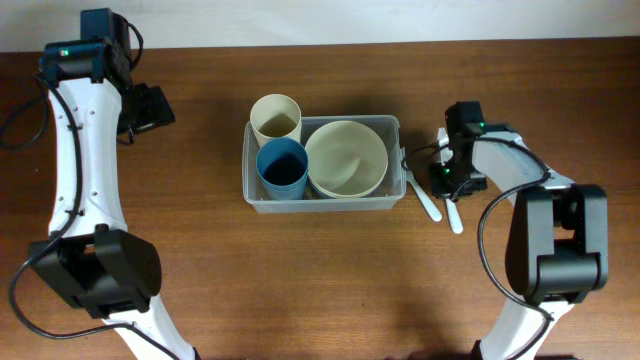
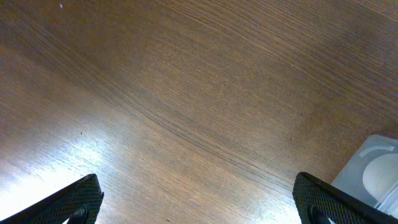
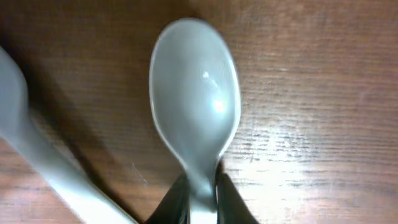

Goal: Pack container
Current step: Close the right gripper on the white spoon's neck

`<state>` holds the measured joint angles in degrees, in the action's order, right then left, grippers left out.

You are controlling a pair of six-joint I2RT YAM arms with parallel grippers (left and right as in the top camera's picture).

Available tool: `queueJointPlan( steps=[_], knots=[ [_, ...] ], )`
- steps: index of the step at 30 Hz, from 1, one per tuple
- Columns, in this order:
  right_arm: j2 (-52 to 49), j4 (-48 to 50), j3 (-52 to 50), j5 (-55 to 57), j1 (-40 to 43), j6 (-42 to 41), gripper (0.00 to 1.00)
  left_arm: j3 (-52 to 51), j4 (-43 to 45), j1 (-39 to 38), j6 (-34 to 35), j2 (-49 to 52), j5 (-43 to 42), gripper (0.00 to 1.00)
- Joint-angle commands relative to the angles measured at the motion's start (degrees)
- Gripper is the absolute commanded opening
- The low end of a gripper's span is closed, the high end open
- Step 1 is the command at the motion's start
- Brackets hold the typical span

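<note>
Right pincer (image 3: pixel 200 188): clenched on the neck of a white spoon (image 3: pixel 196 106), scoop facing the wrist camera, low over the bench (image 1: pixel 200 280); whether it touches the wood, cannot tell. Second white utensil (image 3: pixel 43 168) lies just beside it, at an angle. Both sit just off the right end of the container (image 1: pixel 322 205).

Container: mid-bench, long side running left to right. Inside it, a pale bowl (image 1: pixel 346 158) fills the right part and a blue cup (image 1: pixel 282 168) stands upright at front left. A cream cup (image 1: pixel 276 120) stands behind it at the back left corner, overlapping the rim.

Left pincer (image 1: pixel 152 106): far back left, well apart from the container, released with fingers spread wide, nothing between them. Its wrist view shows bare wood and one container corner at the right edge.
</note>
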<state>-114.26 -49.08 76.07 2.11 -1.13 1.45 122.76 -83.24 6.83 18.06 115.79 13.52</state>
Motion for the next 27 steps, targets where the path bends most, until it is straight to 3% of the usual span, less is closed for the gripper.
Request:
queueJointPlan(
  steps=[1, 8, 17, 20, 27],
  knots=[
    [-0.59, -3.98, 7.43, 0.46, 0.11, -0.46, 0.12, -0.11, 0.11, 0.2, 0.79, 0.5, -0.22, 1.0],
    [-0.59, -12.28, 16.76, 0.22, 0.87, -0.42, 0.13, -0.11, 0.11, 0.2, 0.79, 0.5, -0.22, 1.0],
    [-0.66, -10.54, 10.8, -0.37, 1.14, -0.44, 0.14, -0.11, 0.11, 0.2, 0.79, 0.5, -0.22, 1.0],
    [-0.66, -8.79, 7.69, -1.05, 1.18, -0.44, 0.27, -0.11, 0.11, 0.2, 0.79, 0.5, -0.22, 1.0],
    [-0.66, -6.32, 4.96, -1.73, 1.18, -0.5, 0.33, -0.11, 0.11, 0.2, 0.79, 0.5, -0.22, 1.0]
  ],
)
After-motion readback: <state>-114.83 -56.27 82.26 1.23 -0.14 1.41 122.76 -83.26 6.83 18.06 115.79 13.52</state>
